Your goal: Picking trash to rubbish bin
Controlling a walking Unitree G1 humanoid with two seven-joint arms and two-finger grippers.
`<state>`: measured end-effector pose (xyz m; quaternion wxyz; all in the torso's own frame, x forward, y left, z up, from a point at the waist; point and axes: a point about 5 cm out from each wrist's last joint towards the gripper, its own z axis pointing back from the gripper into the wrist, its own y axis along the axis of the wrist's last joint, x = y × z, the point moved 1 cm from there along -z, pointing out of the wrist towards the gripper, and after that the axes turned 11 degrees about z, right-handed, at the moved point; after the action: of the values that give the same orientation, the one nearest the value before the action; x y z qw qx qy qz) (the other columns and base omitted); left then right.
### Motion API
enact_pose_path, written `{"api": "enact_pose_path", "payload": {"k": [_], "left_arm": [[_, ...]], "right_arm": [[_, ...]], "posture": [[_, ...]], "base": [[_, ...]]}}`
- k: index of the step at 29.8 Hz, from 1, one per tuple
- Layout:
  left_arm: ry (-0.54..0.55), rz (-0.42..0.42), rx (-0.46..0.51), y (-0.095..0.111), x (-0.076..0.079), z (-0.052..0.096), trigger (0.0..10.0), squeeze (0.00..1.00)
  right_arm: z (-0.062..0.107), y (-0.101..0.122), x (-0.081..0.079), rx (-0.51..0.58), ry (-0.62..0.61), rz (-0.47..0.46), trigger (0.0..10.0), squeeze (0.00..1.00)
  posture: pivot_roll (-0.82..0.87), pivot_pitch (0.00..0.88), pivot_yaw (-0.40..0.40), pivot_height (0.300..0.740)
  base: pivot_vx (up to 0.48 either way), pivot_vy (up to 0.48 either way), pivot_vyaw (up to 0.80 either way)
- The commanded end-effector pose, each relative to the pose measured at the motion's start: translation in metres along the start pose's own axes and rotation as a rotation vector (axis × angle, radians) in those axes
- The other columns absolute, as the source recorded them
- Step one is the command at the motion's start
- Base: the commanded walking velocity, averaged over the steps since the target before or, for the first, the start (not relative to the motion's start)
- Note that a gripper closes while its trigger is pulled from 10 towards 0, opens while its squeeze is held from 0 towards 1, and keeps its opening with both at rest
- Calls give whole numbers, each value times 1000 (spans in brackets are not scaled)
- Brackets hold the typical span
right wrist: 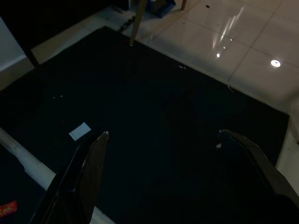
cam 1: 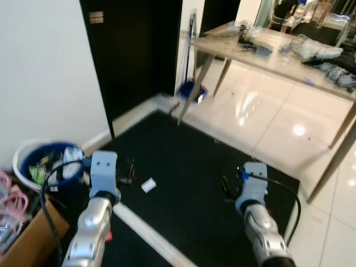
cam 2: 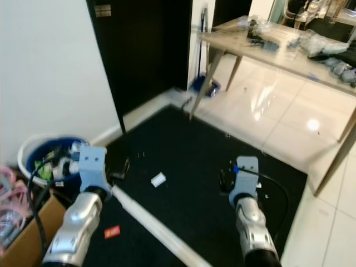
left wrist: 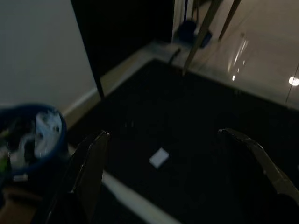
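Observation:
A small white scrap of trash (cam 1: 148, 184) lies on the black mat (cam 1: 194, 161), between and just ahead of my two arms. The rubbish bin (cam 1: 26, 153), white with a blue liner and holding wrappers, stands against the wall on the left. My left gripper (left wrist: 164, 132) hovers open above the mat, with the scrap (left wrist: 159, 157) lying below the gap between its fingers. My right gripper (right wrist: 163, 133) is open too, over bare mat, with the scrap (right wrist: 80, 131) off to its left. A red scrap (cam 2: 112, 231) lies on the mat near my left arm.
A white strip (cam 1: 147, 233) crosses the mat near me. A cardboard box (cam 1: 28, 239) and pink items (cam 1: 11, 200) sit at the near left. A table (cam 1: 250, 55) carrying bagged things stands over glossy tiles, a blue dustpan (cam 1: 192, 89) by its leg. Behind is a dark doorway (cam 1: 133, 50).

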<state>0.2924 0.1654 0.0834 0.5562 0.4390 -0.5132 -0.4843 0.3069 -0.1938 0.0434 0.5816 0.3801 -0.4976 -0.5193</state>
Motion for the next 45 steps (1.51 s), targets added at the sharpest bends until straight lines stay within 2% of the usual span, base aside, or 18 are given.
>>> {"api": "enact_pose_path", "payload": {"k": [1, 5, 8, 45], "left_arm": [[2, 7, -7, -1, 2, 0, 10000, 0], [5, 9, -6, -2, 2, 0, 10000, 0], [5, 10, -6, -2, 3, 1, 10000, 0], [11, 4, -5, -1, 0, -1, 10000, 0]], "right_arm": [[2, -1, 1, 3, 2, 6, 10000, 0], [1, 3, 1, 25, -2, 46, 10000, 0], [0, 5, 4, 38, -16, 12, 10000, 0], [1, 6, 2, 58, 3, -31, 10000, 0]], "posture": [[25, 126, -26, 740], [23, 131, -30, 740], [27, 130, -33, 740], [28, 128, -29, 740]], "base": [[0, 0, 0], [0, 0, 0], [0, 0, 0], [0, 0, 0]]}}
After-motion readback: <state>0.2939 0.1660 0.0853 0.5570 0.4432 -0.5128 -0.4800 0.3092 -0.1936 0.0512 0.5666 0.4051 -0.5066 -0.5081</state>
